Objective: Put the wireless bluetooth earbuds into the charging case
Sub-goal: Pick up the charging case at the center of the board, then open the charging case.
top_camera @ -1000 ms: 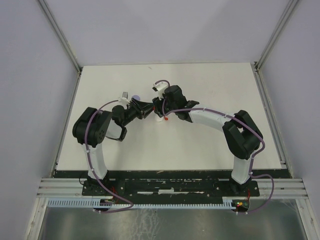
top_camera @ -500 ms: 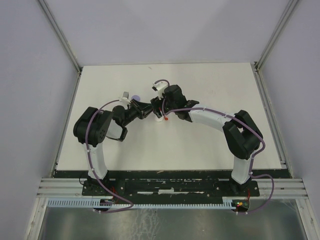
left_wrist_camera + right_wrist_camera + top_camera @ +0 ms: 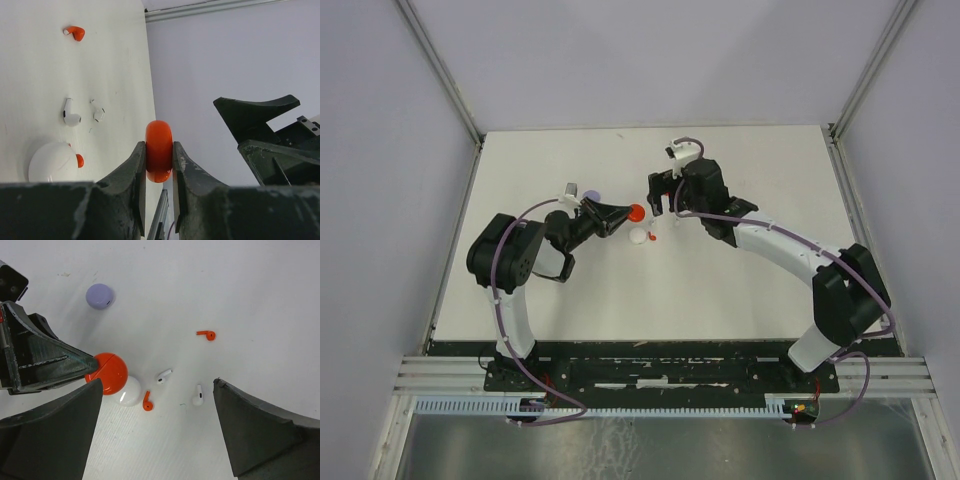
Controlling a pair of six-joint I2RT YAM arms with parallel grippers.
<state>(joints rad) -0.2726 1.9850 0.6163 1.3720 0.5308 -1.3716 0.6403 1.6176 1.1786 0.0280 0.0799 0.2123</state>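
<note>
While red case (image 3: 159, 150) sits pinched in left gripper (image 3: 159, 153), earbuds (image 3: 71, 113) apart

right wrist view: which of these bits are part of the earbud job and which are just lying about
Job:
glossy red round plastic charging case, pinched in the left fingers
small red plastic earbud beside the white round plastic case
second red earbud
white plastic earbud
second white earbud

Lying about:
lavender round plastic case, with no loose lavender earbud in view
</note>
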